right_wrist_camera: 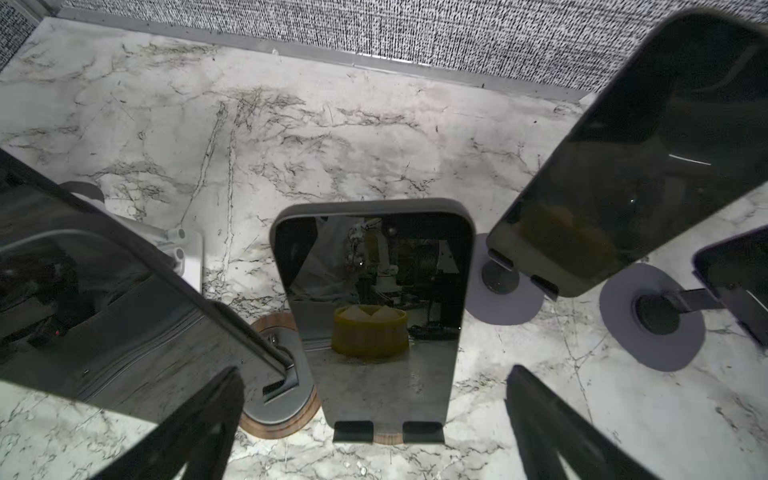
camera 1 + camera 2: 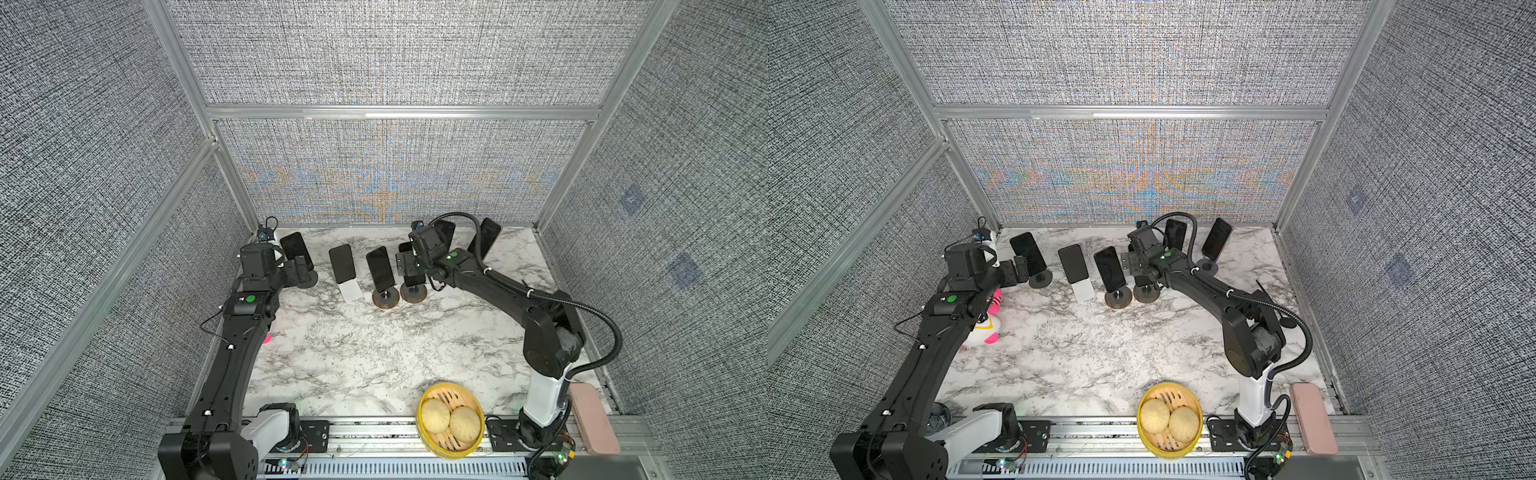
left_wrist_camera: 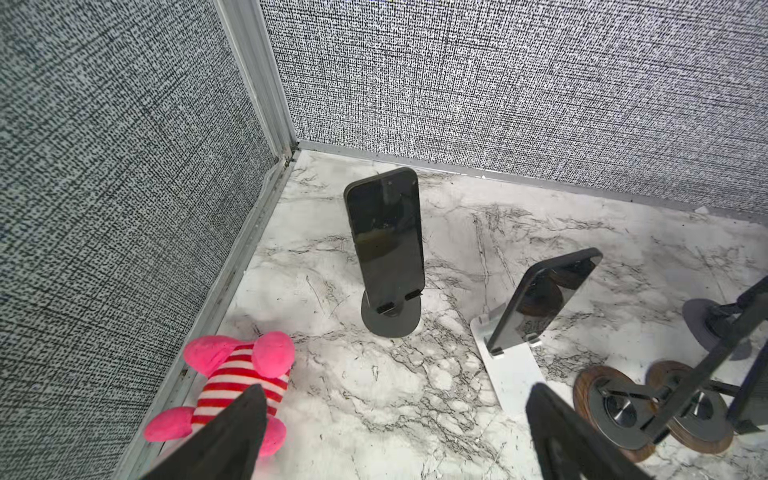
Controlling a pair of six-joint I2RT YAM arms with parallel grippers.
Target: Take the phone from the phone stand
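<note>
Several dark phones stand on stands along the back of the marble table (image 2: 353, 353). My right gripper (image 1: 374, 372) is open, its fingers (image 1: 208, 419) apart on either side of the lower part of a phone (image 1: 374, 291). That phone rests in the two hooks of a wood-based phone stand (image 1: 388, 434). In a top view this gripper (image 2: 405, 266) hides most of that phone. My left gripper (image 3: 399, 388) is open and empty. It faces the leftmost phone (image 3: 384, 237) on a black round stand (image 3: 390, 320), short of it; in a top view it (image 2: 297, 270) sits beside that phone (image 2: 296, 249).
More phones crowd the right gripper's sides (image 1: 104, 291) (image 1: 648, 166). Another phone (image 3: 544, 299) leans on a white stand (image 3: 515, 374). A pink striped plush (image 3: 237, 374) lies by the left wall. A yellow steamer with buns (image 2: 451, 419) and a pink case (image 2: 592, 417) sit at the front.
</note>
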